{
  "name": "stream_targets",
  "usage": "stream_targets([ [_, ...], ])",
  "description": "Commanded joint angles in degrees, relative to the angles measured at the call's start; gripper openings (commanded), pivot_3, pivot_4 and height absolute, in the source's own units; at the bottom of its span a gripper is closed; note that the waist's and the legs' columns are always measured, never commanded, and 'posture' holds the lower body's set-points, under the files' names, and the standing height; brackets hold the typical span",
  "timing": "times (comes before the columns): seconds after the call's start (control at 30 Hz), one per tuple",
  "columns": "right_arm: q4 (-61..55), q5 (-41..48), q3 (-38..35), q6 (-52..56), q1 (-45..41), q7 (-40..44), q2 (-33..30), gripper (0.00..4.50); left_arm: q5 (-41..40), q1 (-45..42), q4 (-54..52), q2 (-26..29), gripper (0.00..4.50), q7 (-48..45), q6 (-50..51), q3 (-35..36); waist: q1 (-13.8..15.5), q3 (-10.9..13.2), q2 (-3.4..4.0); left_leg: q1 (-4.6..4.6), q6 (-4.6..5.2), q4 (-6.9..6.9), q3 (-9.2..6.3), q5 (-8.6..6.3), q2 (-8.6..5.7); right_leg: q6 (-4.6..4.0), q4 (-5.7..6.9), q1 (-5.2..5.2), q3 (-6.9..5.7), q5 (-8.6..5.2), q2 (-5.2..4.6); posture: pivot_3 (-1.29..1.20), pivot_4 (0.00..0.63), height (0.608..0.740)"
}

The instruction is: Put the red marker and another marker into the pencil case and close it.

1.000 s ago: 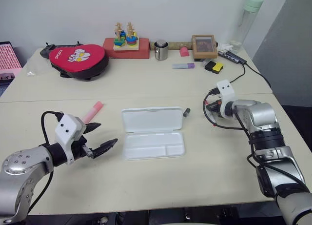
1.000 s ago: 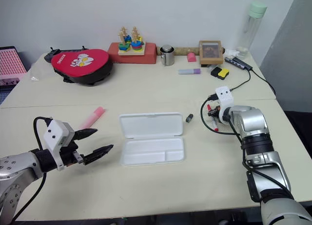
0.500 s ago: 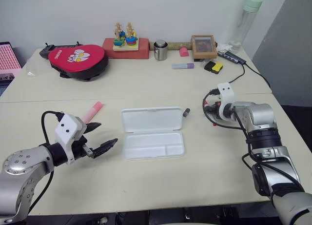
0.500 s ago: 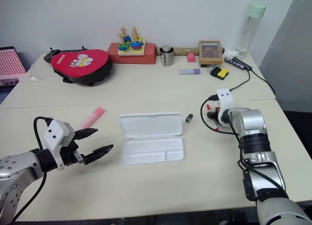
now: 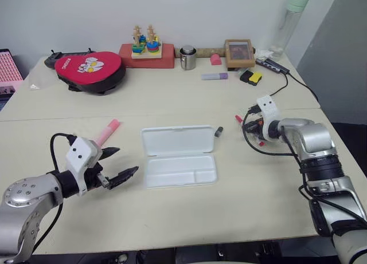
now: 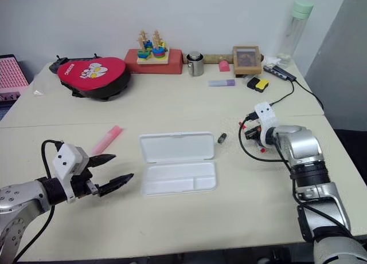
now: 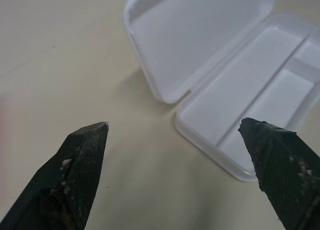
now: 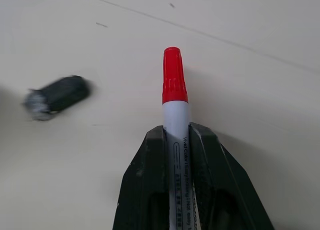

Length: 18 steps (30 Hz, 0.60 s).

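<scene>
Marker gripped beside an open case

Right gripper (image 8: 176,140) clamps the red marker (image 8: 175,98) (cap protruding past its fingertips); left gripper (image 7: 175,140) gapes empty before the pencil case (image 5: 179,155), pink highlighter (image 5: 107,131) nearby.

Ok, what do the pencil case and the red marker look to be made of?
Pencil case: looks like smooth white moulded plastic, going by its thin walls, rounded corners and faint sheen. Red marker: probably plastic too, with a glossy white printed barrel and ribbed red cap.
</scene>
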Motion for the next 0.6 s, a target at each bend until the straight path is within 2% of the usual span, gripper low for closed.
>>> stream_targets([
  [0.03, -9.7, 4.4, 2.7, -0.5, 0.7, 12.5, -7.7, 0.28, 0.1, 1.8, -1.8, 2.3, 4.50, -2.8, -1.2, 1.6, 0.0, 0.0, 0.02, -0.03, 0.00, -0.02, -0.02, 0.00, 0.00, 0.01, -0.02, -0.02, -0.02, -0.01, 0.00, 0.00, 0.150, 0.740],
  [0.1, -13.5, 5.8, 4.6, -2.4, 1.4, 19.1, -12.7, 0.28, -0.1, 2.5, -1.6, 3.6, 4.50, -4.5, -1.2, 2.1, 0.1, 0.0, 0.03, -0.04, 0.01, -0.03, -0.02, -0.01, 0.00, 0.24, -0.04, -0.01, -0.03, -0.17, 0.00, 0.00, 0.150, 0.740],
  [0.2, -16.6, 6.9, 6.3, -5.0, 1.6, 24.9, -16.6, 0.28, -0.7, 2.8, -1.5, 5.1, 4.50, -6.6, -1.0, 3.0, 0.1, 0.0, 0.02, -0.03, 0.01, -0.01, 0.00, -0.01, 0.00, 0.27, -0.08, 0.00, -0.02, -0.19, -0.01, 0.00, 0.150, 0.740],
  [0.33, -19.0, 8.4, 7.1, -6.3, 1.5, 29.4, -18.3, 0.28, -1.0, 2.7, -1.3, 6.3, 4.50, -8.4, -1.0, 3.5, 0.1, 0.0, 0.02, 0.01, 0.01, 0.02, 0.04, -0.01, 0.01, 0.27, -0.05, 0.00, -0.01, -0.18, -0.01, 0.00, 0.150, 0.740],
  [0.47, -26.6, 13.2, 8.4, -5.9, -0.1, 31.9, -14.0, 0.28, 0.1, -0.3, 0.4, 8.0, 4.50, -9.8, -1.8, 2.3, 0.0, 0.0, 0.02, 0.01, 0.01, 0.00, 0.02, -0.01, 0.04, 0.27, -0.04, -0.01, -0.04, -0.18, 0.00, 0.00, 0.150, 0.740],
  [0.6, -29.8, 13.0, 11.7, -5.8, -1.0, 29.9, -9.5, 0.28, 0.6, -3.3, 2.1, 8.2, 4.50, -9.9, -2.1, 0.6, 0.1, 0.0, 0.02, -0.01, 0.00, 0.00, 0.00, -0.01, 0.05, 0.28, -0.03, -0.01, -0.05, -0.18, 0.01, 0.00, 0.150, 0.740],
])
